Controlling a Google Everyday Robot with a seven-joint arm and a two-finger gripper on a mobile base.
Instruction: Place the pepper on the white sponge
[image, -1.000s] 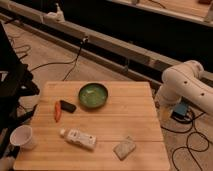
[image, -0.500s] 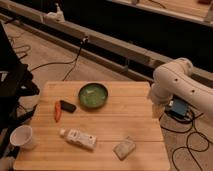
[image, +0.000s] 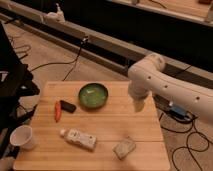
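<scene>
The pepper (image: 57, 111), small, slender and orange-red, lies on the left side of the wooden table (image: 117, 120). The white sponge (image: 124, 148), a pale speckled block, sits near the front edge, right of the middle. My white arm reaches in from the right. Its gripper (image: 138, 104) hangs open and empty above the table's right side, just right of the green bowl, far from the pepper and well behind the sponge.
A green bowl (image: 93, 95) stands at the back middle. A small black object (image: 67, 106) lies right beside the pepper. A white labelled bottle (image: 79, 138) lies at the front, and a white cup (image: 21, 137) stands at the front left. Cables run across the floor around the table.
My arm has swung left, from beside the table's right edge to over its right side. The things on the table have not moved.
</scene>
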